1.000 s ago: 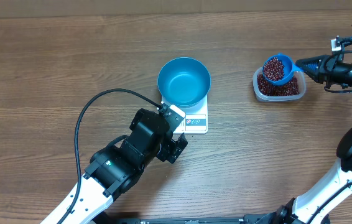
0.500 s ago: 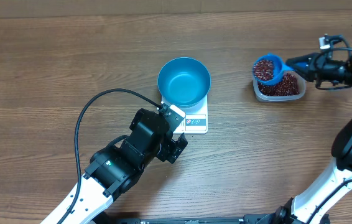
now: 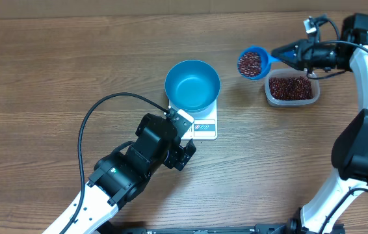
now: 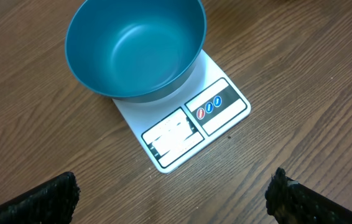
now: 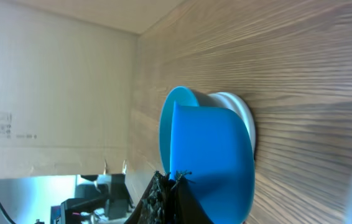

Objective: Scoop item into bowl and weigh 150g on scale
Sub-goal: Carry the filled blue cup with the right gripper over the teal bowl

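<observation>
Jaws on the right gripper [image 3: 299, 52] are pinched shut on the handle of the little blue scoop [image 3: 270, 57]. It hangs over the table [image 3: 54, 65] full of beans [image 3: 251, 63], at about 2 o'clock from the bowl [image 3: 192, 84] and 10 o'clock from the clear tub [image 3: 269, 96] holding more of them. Left gripper [image 3: 185, 153] has its jaws spread all the way with nothing in them, hovering just off the 7 o'clock corner of the scale [image 3: 205, 127], and the bowl sits on the scale's 12 o'clock half with the readout side uncovered.
</observation>
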